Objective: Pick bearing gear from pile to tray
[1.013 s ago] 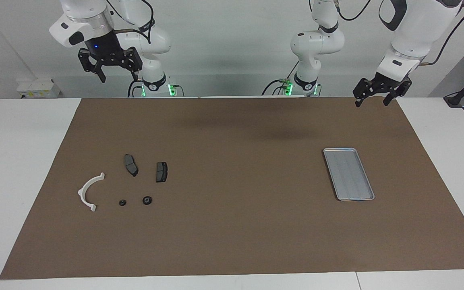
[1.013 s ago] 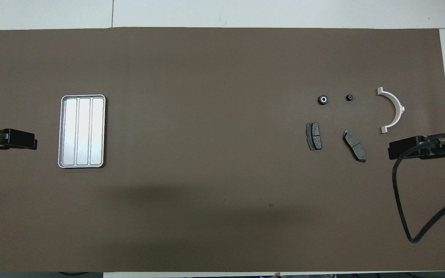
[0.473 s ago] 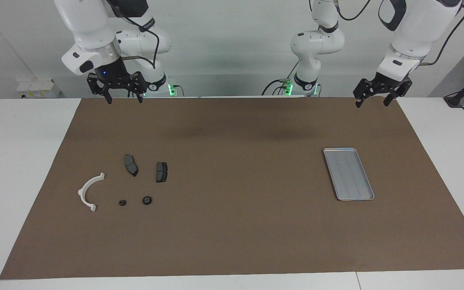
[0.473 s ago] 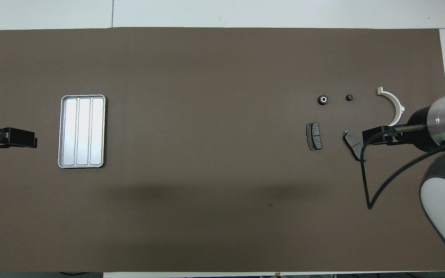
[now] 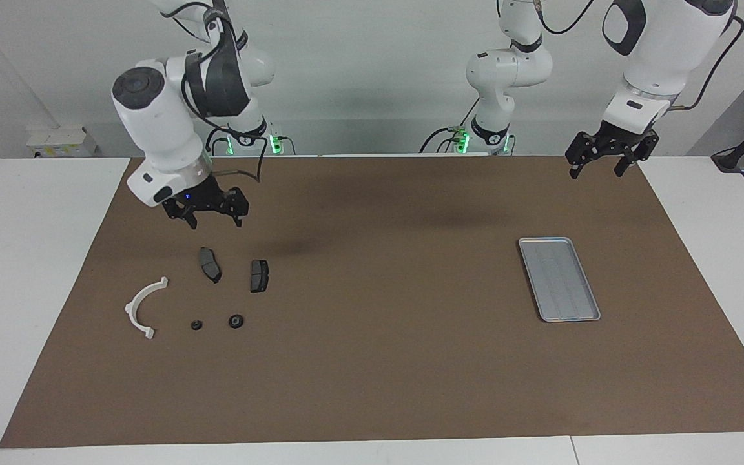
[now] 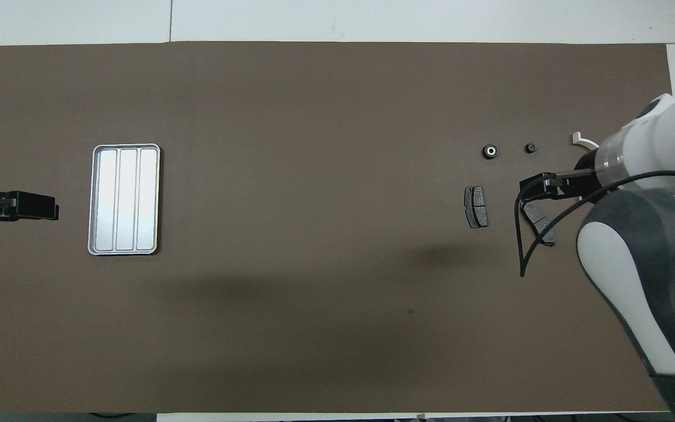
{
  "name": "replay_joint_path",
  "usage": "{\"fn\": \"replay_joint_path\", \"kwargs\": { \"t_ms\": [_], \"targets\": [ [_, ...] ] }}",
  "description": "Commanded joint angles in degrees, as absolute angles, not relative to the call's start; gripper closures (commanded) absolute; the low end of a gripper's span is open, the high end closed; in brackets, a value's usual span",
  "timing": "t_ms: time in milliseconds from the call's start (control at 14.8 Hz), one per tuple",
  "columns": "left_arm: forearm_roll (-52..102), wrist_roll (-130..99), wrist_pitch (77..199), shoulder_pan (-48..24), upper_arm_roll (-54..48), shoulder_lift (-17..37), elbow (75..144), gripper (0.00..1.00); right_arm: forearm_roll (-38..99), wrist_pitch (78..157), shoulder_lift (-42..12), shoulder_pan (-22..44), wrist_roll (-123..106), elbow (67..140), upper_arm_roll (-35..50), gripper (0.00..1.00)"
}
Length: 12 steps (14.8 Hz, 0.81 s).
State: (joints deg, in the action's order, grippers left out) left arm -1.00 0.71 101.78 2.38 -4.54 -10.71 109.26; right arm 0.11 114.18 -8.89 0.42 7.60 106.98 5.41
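Swinging down from high by its base, the right gripper (image 5: 214, 219) now hangs open and empty above the pile's brake pad (image 5: 210, 264), both small gears (image 5: 236, 321) untouched, while the left gripper (image 5: 606, 165) waits open and empty, well apart from the tray (image 5: 543, 245).

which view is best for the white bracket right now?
Facing view. The whole bracket shows there, a curved arc lying on the mat beside the two gears, clear of the right gripper above the pads. In the overhead view the right arm covers most of it; only one end pokes out.
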Motion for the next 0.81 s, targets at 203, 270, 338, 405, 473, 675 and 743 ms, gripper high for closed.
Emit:
{"fn": "replay_joint_path", "kwargs": {
  "t_ms": [203, 270, 338, 405, 473, 675, 743],
  "targets": [
    [-0.3, 0.1, 104.4, 1.9, -4.4, -13.3, 113.0, 0.0, -1.8, 124.3, -18.7, 1.6, 17.9, 104.8, 5.6, 0.0],
    [-0.3, 0.1, 104.4, 1.9, -4.4, -13.3, 113.1, 0.0, -1.8, 124.5, -19.9, 1.6, 18.3, 103.9, 5.6, 0.0],
    [-0.3, 0.1, 104.4, 1.9, -4.4, -13.3, 113.2, 0.0, -2.8, 124.6, -21.8, 1.5, 19.1, 102.8, 5.6, 0.0],
    [-0.3, 0.1, 104.5, 2.0, -4.3, -13.3, 113.2, 0.0, -4.4, 124.5, -23.7, 1.1, 20.2, 100.8, 5.6, 0.0],
    [-0.2, 0.1, 104.8, 2.1, -4.3, -13.3, 113.5, 0.0, -5.6, 124.5, -25.5, 1.1, 22.0, 99.4, 5.6, 0.0],
    [-0.3, 0.1, 106.0, 2.2, -4.3, -13.3, 115.0, 0.0, -9.0, 124.5, -29.1, 1.5, 25.6, 96.8, 5.6, 0.0],
    [-0.2, 0.1, 106.2, 2.3, -4.3, -13.4, 115.4, 0.0, -9.4, 124.6, -29.7, 1.4, 25.8, 96.7, 5.6, 0.0]
  ]
}}
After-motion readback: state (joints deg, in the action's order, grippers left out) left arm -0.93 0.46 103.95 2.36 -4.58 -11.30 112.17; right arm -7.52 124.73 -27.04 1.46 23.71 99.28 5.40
